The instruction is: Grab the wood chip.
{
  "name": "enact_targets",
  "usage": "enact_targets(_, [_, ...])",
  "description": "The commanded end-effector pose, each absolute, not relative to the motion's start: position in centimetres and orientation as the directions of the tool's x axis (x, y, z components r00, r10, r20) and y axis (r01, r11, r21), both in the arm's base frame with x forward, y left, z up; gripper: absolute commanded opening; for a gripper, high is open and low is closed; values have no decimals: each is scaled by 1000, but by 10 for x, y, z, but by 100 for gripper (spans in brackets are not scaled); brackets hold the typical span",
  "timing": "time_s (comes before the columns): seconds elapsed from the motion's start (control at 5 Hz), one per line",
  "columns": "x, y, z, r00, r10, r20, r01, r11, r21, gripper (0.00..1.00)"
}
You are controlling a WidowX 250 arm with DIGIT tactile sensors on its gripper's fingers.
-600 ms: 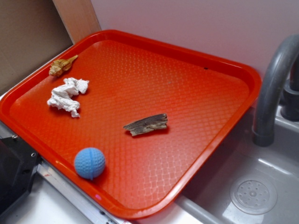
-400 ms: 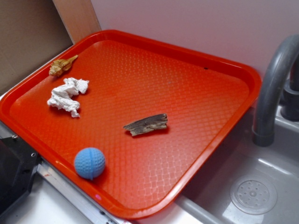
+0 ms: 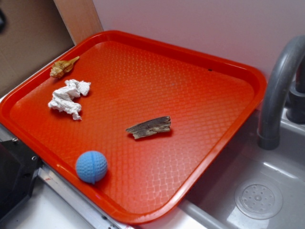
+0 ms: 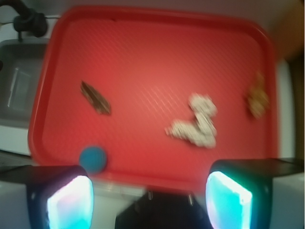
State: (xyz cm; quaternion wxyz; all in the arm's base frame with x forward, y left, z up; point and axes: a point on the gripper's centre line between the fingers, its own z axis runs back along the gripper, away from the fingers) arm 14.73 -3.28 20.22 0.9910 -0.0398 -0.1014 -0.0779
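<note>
End effector [image 4: 148, 202] spread wide above tray [image 4: 157, 19]

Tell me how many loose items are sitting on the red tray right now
4: a seashell at the far left corner, a crumpled tissue just below it, the wood chip near the middle, and a blue ball by the near edge. None looks hidden.

We see our gripper [image 4: 150, 193] only in the blurred wrist view | two black fingers [image 4: 57, 195], blocky with rounded corners | inner pads glowing pale cyan-white, the left one tinged pink | a dark mount sits between them, two small pale screws or pins on it
</note>
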Motion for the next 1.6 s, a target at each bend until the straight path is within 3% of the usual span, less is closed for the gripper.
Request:
enact_targets(0.0, [199,-71,167,851,-422,312,467,881,-81,100])
enact_targets(0.4, [217,-123,116,811,-548,204,575,811,-107,100])
enact_targets(0.8, [232,-138,73,804,-585,105,594,796,-116,100])
enact_targets(1.2, [221,-153,38,745,-666,26,666,741,-90,100])
enact_targets(1.4, [213,-163,26,706,-708,28,706,699,-115,100])
